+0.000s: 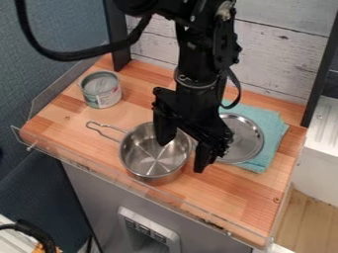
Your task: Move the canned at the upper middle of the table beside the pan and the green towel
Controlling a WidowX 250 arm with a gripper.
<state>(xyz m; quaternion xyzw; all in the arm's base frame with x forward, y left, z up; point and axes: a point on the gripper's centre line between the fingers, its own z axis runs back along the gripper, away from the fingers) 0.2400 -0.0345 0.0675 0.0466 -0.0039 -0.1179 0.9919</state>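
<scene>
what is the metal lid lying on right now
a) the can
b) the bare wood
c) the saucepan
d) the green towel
d: the metal lid lies on the green towel, whose cloth shows past the lid's right side and below it, while the saucepan stands open to the left.

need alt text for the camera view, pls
Black robot gripper, open and empty, hangs over the right side of a shiny metal pan on a wooden table. A can stands at the table's upper left; a round metal lid lies on a green towel at right.
</scene>
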